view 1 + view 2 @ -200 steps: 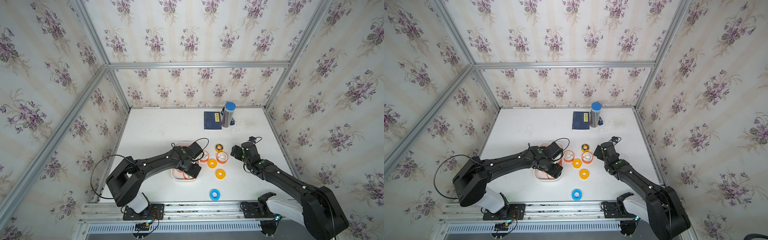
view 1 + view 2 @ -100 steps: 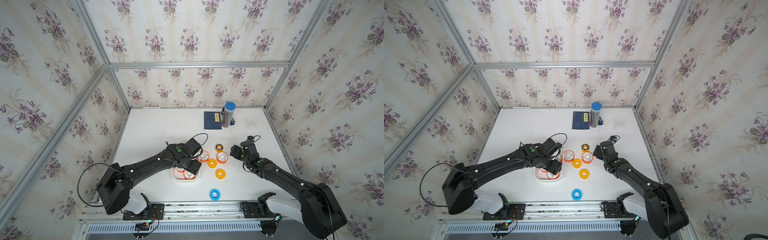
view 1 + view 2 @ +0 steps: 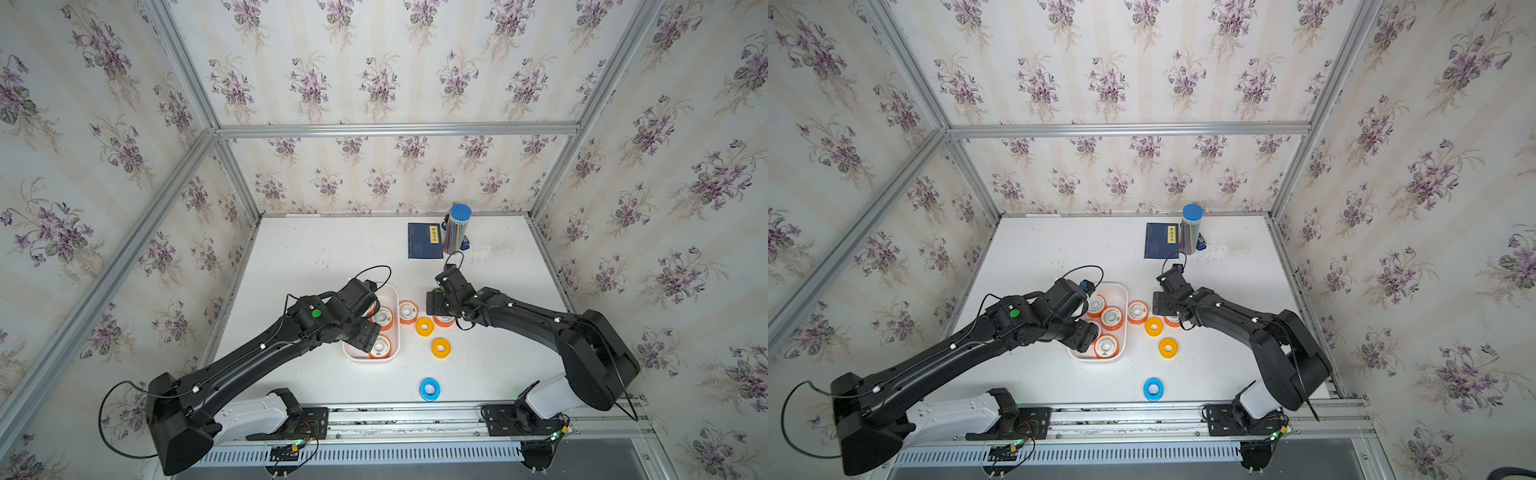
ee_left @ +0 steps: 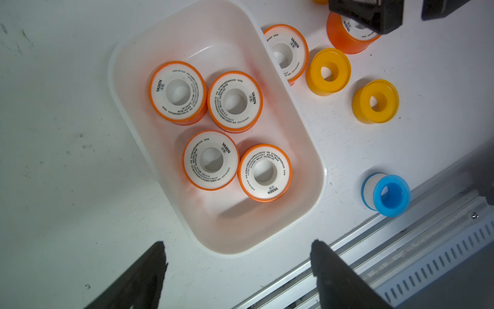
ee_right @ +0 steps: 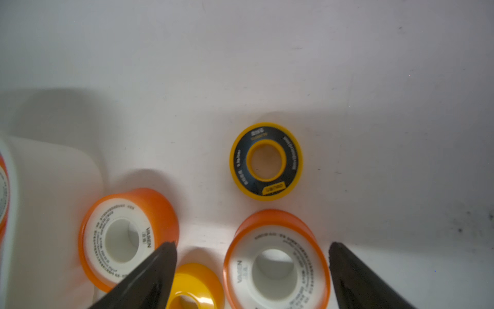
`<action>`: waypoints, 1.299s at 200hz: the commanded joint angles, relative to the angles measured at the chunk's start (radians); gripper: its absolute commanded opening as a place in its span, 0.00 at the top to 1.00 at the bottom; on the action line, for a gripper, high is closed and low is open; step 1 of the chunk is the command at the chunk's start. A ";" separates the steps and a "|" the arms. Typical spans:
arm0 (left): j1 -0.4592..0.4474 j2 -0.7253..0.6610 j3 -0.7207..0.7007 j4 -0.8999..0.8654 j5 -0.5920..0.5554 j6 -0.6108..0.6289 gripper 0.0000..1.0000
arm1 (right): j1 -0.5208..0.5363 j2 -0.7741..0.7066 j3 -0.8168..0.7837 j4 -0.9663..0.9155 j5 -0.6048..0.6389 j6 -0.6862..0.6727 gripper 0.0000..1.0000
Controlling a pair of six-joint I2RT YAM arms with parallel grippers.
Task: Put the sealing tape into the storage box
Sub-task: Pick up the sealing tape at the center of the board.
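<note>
Four orange spools [image 4: 177,92] marked VASEN are lying in the white box [image 4: 203,40]; left gripper [image 4: 237,243] and right gripper [image 5: 251,244] are both gaping apart.

Storage box [image 4: 254,227]: shallow white plastic tray, rounded corners, open side up.
Sealing tape [image 4: 235,101], ten round spools, all lying flat with holes up.
Inside the box: four orange spools [image 4: 177,92], white printed faces, packed close in two pairs.
Outside, just beside the box's long wall: fifth orange spool [image 4: 292,49].
Slightly farther out: sixth orange spool [image 5: 275,238].
Near these, not touching each other: two plain yellow spools [image 4: 328,71].
Beyond: yellow spool with dark face [image 5: 266,160].
Well apart from all others: blue spool [image 3: 429,388].
</note>
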 commanded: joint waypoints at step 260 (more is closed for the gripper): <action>0.000 -0.050 -0.030 -0.041 -0.039 0.006 0.15 | 0.007 0.112 0.021 -0.081 -0.002 -0.027 0.24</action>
